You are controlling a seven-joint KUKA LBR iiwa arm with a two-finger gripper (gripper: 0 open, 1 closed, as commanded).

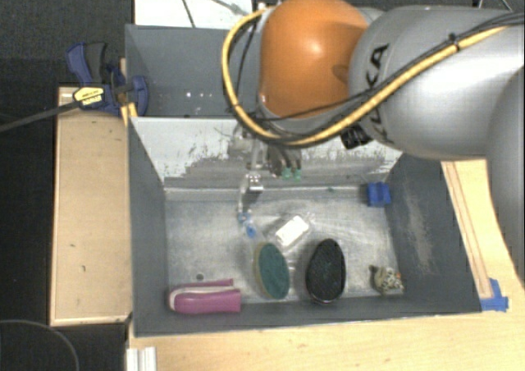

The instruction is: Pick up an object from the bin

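Orange-capped robot arm [426,90] looms upper right, its gripper [249,226] hanging mid-frame just left of a small white rectangular block [291,231], above a teal oval pad [272,271]. Can't tell if it's spread or pinched.

We see the left floor of the bin [193,234] bare and open, save a pink oblong piece [205,299] along the front wall. A white block [291,231], green oval [273,271] and black oval [326,270] crowd together at centre front, just below the end effector [248,207]; a blue block [377,194] and speckled lump [386,280] sit by the right wall.
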